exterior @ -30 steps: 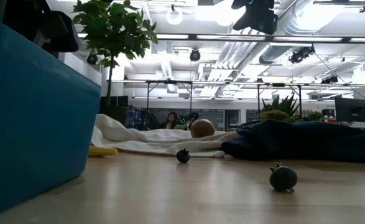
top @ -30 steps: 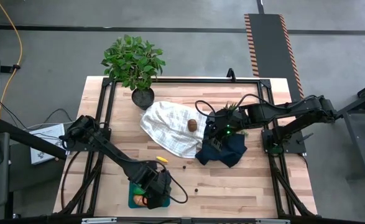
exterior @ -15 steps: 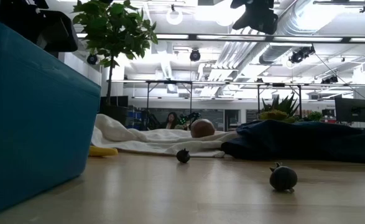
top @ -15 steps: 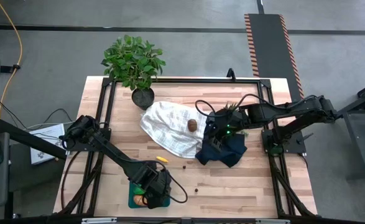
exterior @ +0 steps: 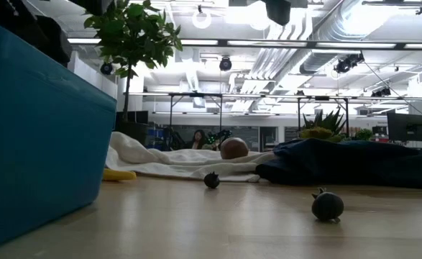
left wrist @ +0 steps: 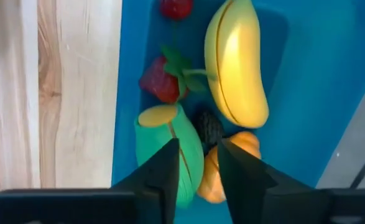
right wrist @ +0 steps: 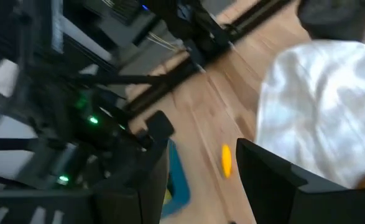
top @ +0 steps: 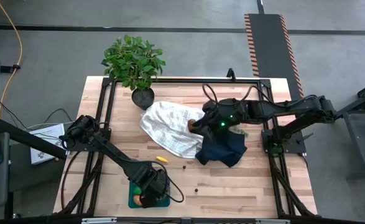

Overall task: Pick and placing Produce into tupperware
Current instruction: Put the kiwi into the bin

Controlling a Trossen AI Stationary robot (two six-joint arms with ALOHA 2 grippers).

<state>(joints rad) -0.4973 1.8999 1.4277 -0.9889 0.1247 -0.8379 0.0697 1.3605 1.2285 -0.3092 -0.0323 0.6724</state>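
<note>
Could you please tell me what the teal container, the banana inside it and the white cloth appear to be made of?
The teal container looks like smooth moulded plastic with rounded corners. The banana seems glossy hard plastic, judging by its soft highlights and a seam along its length. The white cloth looks like thin woven fabric, rumpled into soft folds.

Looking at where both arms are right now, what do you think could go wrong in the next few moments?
The right gripper, open, hangs over the brown ball on the white cloth; a round piece on soft folds may roll off when pinched. The left gripper, closing, sits low among the produce in the tupperware; lifting carelessly might drag the green piece out. Two dark bits on the table could roll if nudged.
</note>
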